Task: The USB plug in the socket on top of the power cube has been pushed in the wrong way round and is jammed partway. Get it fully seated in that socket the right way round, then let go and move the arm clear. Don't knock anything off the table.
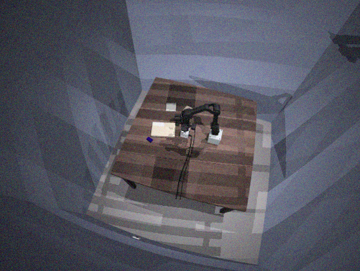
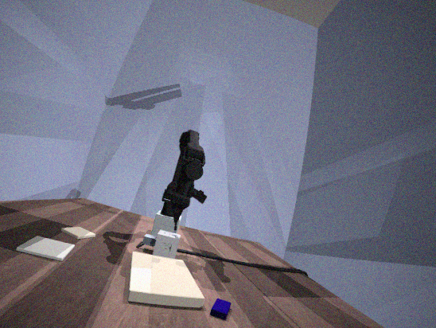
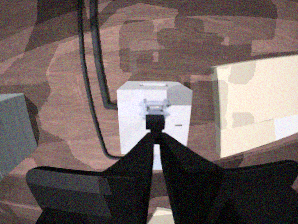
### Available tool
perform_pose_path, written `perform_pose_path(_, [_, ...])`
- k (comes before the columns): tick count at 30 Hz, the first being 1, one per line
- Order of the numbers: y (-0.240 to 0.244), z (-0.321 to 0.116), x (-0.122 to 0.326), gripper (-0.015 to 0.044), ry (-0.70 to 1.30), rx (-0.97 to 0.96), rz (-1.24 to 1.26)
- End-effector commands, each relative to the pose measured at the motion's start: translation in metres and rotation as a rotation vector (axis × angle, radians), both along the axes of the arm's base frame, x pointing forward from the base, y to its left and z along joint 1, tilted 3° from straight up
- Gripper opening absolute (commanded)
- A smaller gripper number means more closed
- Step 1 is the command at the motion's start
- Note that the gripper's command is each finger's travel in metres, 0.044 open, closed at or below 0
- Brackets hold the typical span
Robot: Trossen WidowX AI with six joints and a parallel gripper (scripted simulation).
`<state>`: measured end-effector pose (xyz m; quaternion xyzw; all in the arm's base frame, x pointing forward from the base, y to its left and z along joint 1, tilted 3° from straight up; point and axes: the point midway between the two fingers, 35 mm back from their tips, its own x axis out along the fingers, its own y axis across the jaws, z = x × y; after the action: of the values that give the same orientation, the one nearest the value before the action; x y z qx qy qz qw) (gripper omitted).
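Observation:
The white power cube [image 1: 184, 134] [image 2: 165, 245] [image 3: 132, 120] stands on the table below the arm. The USB plug [image 3: 155, 121] shows in the wrist view as a small black body over the cube's top, just behind a pale socket-like outline. My gripper [image 3: 156, 137] [image 2: 176, 228] is shut on the plug, its fingertips meeting at the plug's near end. The fingers hide part of the cube's top. How deep the plug sits and which way round it is cannot be told. In the top view the arm hides the plug.
A cream slab [image 1: 163, 131] [image 2: 161, 280] [image 3: 250, 92] lies beside the cube, with a dark blue block [image 1: 150, 139] [image 2: 220, 309] near it. A white tile [image 1: 171, 107] [image 2: 45, 248] and a smaller cream tile [image 2: 78, 232] lie farther off. Black cables [image 1: 187, 160] [image 3: 97, 60] run past the cube. The arm's white base [image 1: 214, 139] stands nearby.

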<state>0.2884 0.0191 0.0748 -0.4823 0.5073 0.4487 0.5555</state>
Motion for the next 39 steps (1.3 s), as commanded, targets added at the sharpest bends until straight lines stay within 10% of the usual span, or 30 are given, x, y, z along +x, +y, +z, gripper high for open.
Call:
perform_pose_path(1, [0.0,0.004,0.001,0.0,-0.005,0.0,0.0])
perform_pose_path(39, [0.0,0.013,-0.001,0.0,0.003,0.036,-0.431])
